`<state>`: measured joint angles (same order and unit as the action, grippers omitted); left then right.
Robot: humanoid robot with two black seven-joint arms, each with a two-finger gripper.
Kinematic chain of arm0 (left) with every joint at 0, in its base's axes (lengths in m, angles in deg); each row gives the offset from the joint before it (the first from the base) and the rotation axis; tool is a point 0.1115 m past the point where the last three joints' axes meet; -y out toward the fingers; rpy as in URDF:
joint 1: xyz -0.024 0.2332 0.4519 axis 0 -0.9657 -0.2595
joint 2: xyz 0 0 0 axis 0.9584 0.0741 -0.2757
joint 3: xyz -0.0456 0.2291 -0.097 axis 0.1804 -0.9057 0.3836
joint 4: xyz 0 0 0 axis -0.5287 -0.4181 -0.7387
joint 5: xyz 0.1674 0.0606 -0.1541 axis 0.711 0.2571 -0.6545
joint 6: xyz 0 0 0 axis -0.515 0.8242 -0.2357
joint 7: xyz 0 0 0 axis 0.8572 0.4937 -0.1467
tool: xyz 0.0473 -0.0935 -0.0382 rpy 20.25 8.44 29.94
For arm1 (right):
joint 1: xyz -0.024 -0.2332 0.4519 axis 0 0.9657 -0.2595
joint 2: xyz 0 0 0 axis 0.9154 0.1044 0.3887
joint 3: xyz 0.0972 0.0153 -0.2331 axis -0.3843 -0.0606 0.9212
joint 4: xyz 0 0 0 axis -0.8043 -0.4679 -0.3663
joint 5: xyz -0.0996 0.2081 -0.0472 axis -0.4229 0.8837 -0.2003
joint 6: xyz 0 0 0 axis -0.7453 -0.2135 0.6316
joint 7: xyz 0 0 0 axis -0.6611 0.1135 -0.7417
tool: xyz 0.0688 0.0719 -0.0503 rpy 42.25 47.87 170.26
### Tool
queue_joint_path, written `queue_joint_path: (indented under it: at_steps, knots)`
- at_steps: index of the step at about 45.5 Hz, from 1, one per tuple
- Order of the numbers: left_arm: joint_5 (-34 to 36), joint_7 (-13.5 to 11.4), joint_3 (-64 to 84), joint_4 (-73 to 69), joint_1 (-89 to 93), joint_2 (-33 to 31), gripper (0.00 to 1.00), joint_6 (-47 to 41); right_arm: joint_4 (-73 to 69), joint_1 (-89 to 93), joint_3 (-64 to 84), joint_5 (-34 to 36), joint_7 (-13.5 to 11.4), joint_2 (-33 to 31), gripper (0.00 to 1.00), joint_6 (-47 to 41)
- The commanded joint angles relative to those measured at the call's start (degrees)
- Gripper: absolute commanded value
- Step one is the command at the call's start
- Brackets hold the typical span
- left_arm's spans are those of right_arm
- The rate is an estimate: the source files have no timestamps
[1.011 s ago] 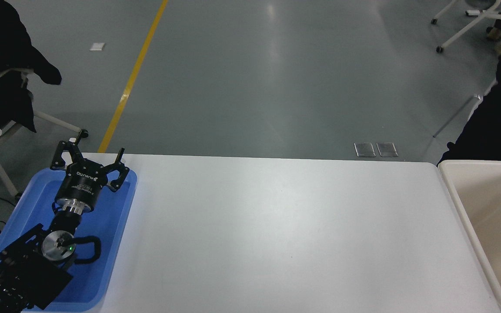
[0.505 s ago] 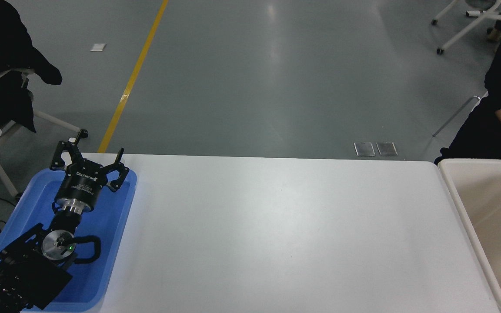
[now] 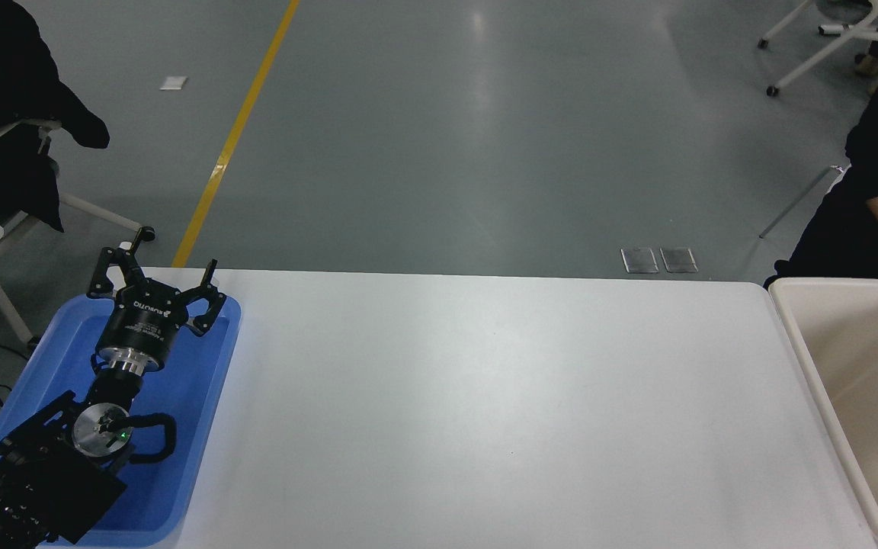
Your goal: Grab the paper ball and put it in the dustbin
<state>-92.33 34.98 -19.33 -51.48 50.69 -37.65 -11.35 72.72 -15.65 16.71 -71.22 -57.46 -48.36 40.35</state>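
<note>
White table [image 3: 485, 412] fronts grey floor [image 3: 447, 137]; left pincer [image 3: 155, 280], fingers spread, over blue tray [image 3: 203, 396].

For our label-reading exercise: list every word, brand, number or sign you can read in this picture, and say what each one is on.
"ROBOTIQ": white brand lettering on the black body of the left gripper, seen upside down over the blue tray.
Smaller white lines beneath that brand: too small to read.
White table and dustbin: no print visible.
Yellow floor line: a plain stripe, no text.
</note>
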Motion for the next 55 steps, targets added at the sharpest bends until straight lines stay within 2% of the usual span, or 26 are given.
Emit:
queue_joint_path:
  at_steps: [1, 5, 6, 7, 11, 12, 13, 28, 35, 46, 55]
  knots:
    - [0.0, 0.07, 0.0, -0.02, 0.0, 0.01, 1.0, 0.0, 2.94, 4.4, -3.15, 0.16, -0.06, 3.1, 0.0, 1.04]
    - [0.0, -0.02, 0.0, -0.02, 0.0, -0.08, 1.0, 0.0, 3.02, 4.31, -3.15, 0.16, -0.06, 3.01, 0.0, 1.04]
    - [0.0, -0.02, 0.0, -0.02, 0.0, 0.01, 1.0, 0.0, 3.02, 4.31, -3.15, 0.25, -0.06, 3.01, 0.07, 1.12]
    - [0.0, -0.02, 0.0, -0.02, 0.0, 0.01, 1.0, 0.0, 3.02, 4.22, -3.23, 0.25, -0.06, 3.01, 0.19, 1.13]
    - [0.0, -0.02, 0.0, -0.02, 0.0, 0.01, 1.0, 0.0, 3.9, 4.14, -3.76, 0.34, 0.03, 2.92, 0.84, 1.21]
    - [0.0, -0.02, 0.0, -0.02, 0.0, 0.01, 1.0, 0.0, 4.08, 4.05, -3.94, 0.34, 0.03, 2.92, 0.97, 1.21]
    - [0.0, -0.02, 0.0, -0.02, 0.0, 0.01, 1.0, 0.0, 4.08, 3.96, -4.03, 0.34, 0.03, 2.92, 1.0, 1.21]
    - [0.0, -0.02, 0.0, -0.02, 0.0, 0.01, 1.0, 0.0, 1.53, 1.24, -4.99, 0.34, -0.06, 2.75, 1.0, 0.16]
    - [0.0, -0.02, 0.0, -0.02, 0.0, 0.01, 1.0, 0.0, -2.42, -2.72, -11.04, 0.34, 0.03, 2.48, 1.0, 0.16]
    - [0.0, -0.02, 0.0, -0.02, 0.0, 0.01, 1.0, 0.0, -5.06, -5.44, -43.72, 0.16, 0.55, 5.29, 1.0, 0.16]
    - [0.0, -0.02, 0.0, -0.02, 0.0, 0.01, 1.0, 0.0, -15.42, -6.06, -68.43, -0.63, 0.73, 5.38, 1.0, 0.16]
